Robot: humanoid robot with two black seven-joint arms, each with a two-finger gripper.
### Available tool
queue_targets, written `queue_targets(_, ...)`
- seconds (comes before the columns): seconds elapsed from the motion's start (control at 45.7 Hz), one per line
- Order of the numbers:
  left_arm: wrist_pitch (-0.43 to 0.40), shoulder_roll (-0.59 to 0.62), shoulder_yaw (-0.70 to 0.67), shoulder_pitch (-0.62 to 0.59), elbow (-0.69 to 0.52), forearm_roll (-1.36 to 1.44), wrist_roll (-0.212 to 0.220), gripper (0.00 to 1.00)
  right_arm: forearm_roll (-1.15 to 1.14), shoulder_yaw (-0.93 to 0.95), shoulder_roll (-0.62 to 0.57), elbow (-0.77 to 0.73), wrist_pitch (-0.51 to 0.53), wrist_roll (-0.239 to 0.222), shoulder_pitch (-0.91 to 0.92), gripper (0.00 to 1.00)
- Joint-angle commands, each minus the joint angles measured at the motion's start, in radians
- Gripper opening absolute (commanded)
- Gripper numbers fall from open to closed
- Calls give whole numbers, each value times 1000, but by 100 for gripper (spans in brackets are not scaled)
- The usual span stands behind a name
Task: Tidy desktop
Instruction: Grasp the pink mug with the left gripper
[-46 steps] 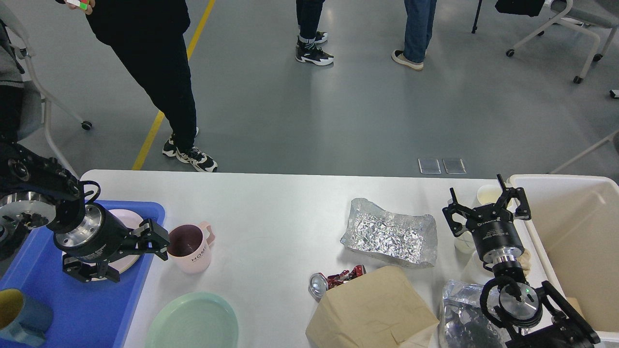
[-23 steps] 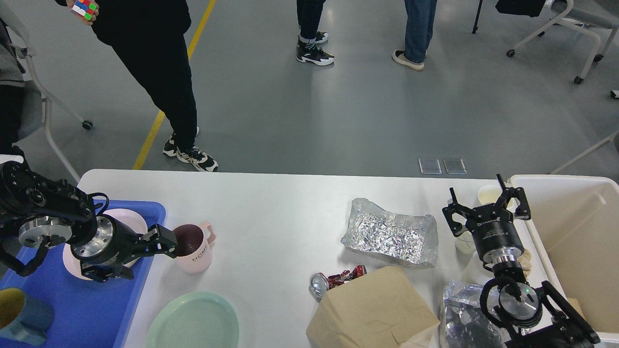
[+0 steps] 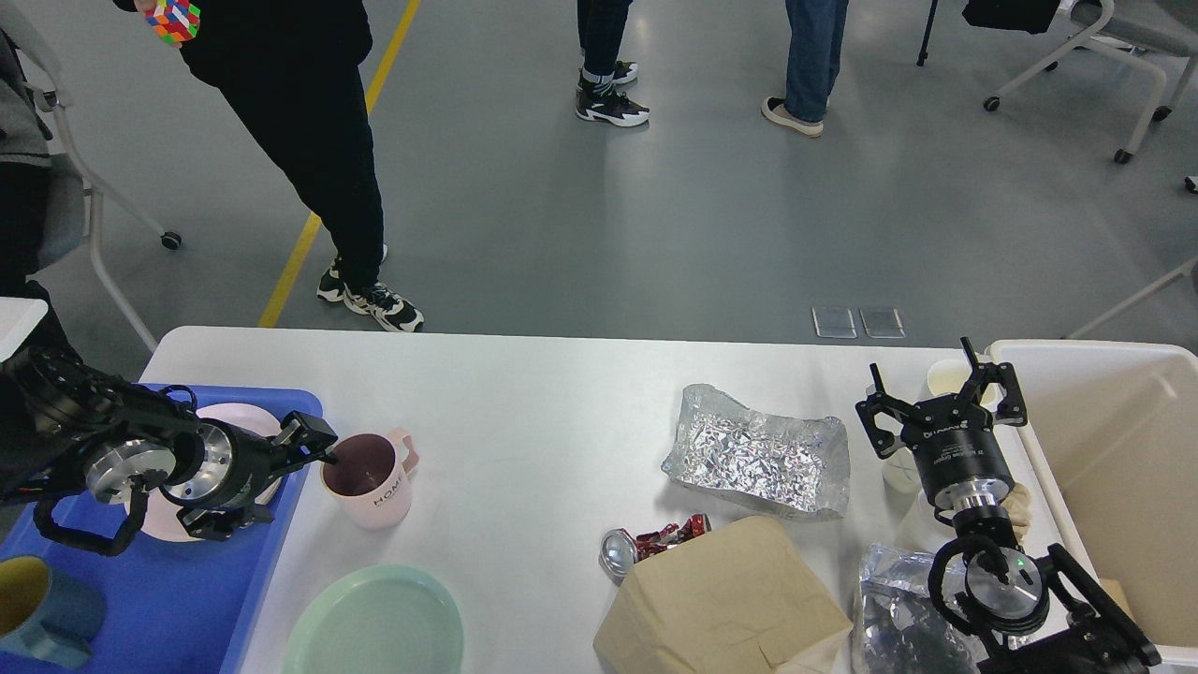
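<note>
Desktop [image 3: 524, 412], rigid and smooth, spans the lower view. Pink mug [image 3: 367, 480] at 8 o'clock: stiff, breakable; take its rim. Left gripper [image 3: 316, 440] there, grip indeterminable; right gripper [image 3: 941, 398] spread, empty.

Both arms are black with bare silver metal at the wrists. Beside the blue tray [image 3: 168, 599], the left arm shows a polished silver flange, a round silver disc with small holes, and a looping black cable. Its left gripper [image 3: 281, 477] is black and angular. Well to the right of that tray, the right gripper [image 3: 941, 398] has black linkage fingers, small white lettering on its cylindrical body, a silver collar and a cable loop.
</note>
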Motion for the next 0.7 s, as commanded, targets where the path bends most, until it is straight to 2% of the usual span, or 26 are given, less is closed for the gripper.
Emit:
queue_targets(0.0, -5, -25, -26, 42, 61, 4, -4, 95, 0, 0, 1, 0, 0, 0, 0, 100)
queue_targets(0.175, -10, -28, -99, 94, 110, 9, -6, 96, 0, 0, 1, 0, 0, 0, 0, 100)
queue_targets(0.503, -8, -79, -119, 148, 148, 22, 10, 95, 0, 0, -1, 0, 0, 0, 0, 100)
queue_targets(0.613, 4, -80, -125, 154, 148, 24, 11, 89, 0, 0, -1, 0, 0, 0, 2, 100)
queue_targets(0.679, 7, -80, -135, 168, 153, 24, 13, 79, 0, 0, -1, 0, 0, 0, 0, 100)
